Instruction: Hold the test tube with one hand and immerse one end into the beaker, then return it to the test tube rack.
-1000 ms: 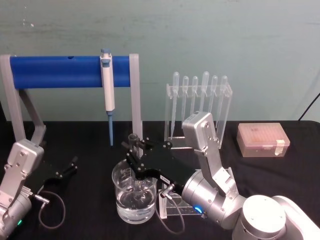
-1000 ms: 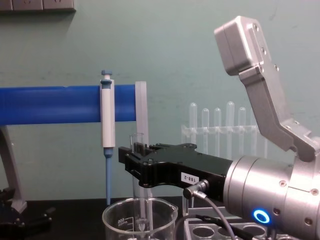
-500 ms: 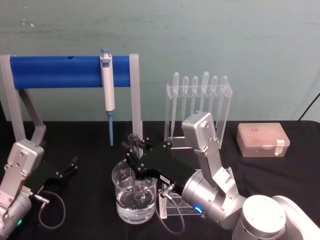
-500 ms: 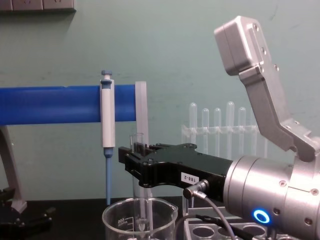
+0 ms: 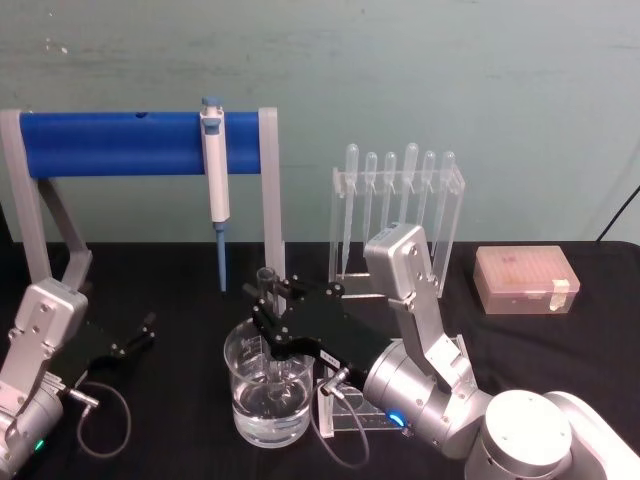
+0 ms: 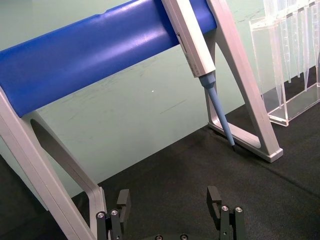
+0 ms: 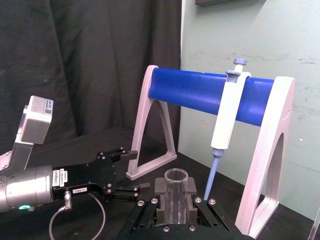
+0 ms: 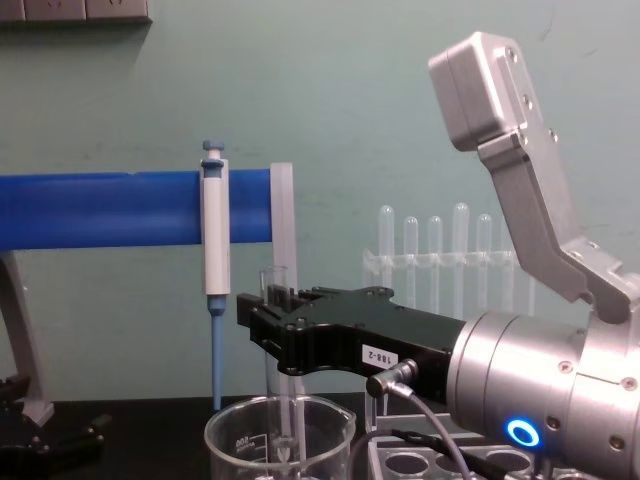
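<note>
Black and two-fingered, the right gripper (image 5: 268,312) hangs over the wide clear glass beaker (image 5: 268,405), pinching the clear glass test tube (image 8: 274,283) upright, its bottom end down inside. The dip looks done. Next it needs a straight lift, then a move to the see-through rack (image 8: 420,462). The left gripper (image 6: 170,205) sits spread open above the black table (image 5: 560,350), by a green wall (image 5: 400,80).

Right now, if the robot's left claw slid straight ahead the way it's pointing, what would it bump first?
Probably nothing soon: the open left gripper faces bare black table. Further on, the pipettor's blue tip and the grey stand leg lie close to its line; depth is unclear.
</note>
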Robot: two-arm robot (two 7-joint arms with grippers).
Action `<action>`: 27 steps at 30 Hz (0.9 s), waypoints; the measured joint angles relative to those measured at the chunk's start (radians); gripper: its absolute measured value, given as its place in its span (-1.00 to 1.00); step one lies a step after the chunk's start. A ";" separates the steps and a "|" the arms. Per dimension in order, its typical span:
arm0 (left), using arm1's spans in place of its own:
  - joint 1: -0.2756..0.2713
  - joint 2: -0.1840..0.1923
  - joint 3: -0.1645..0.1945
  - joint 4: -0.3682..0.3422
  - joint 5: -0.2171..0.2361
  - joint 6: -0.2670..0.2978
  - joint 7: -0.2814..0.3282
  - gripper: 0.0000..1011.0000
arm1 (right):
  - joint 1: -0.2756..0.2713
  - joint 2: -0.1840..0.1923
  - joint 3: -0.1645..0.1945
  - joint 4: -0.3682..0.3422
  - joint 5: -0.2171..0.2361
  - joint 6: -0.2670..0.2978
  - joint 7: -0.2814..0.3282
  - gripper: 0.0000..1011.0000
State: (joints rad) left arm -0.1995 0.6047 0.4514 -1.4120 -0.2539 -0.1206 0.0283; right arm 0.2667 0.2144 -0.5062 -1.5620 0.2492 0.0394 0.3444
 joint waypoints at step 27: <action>0.000 0.000 0.000 0.000 0.000 0.000 0.000 0.98 | 0.000 0.000 0.000 0.000 0.000 0.000 0.000 -0.55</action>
State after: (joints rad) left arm -0.1995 0.6047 0.4514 -1.4120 -0.2539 -0.1206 0.0283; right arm 0.2667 0.2144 -0.5062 -1.5620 0.2492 0.0394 0.3443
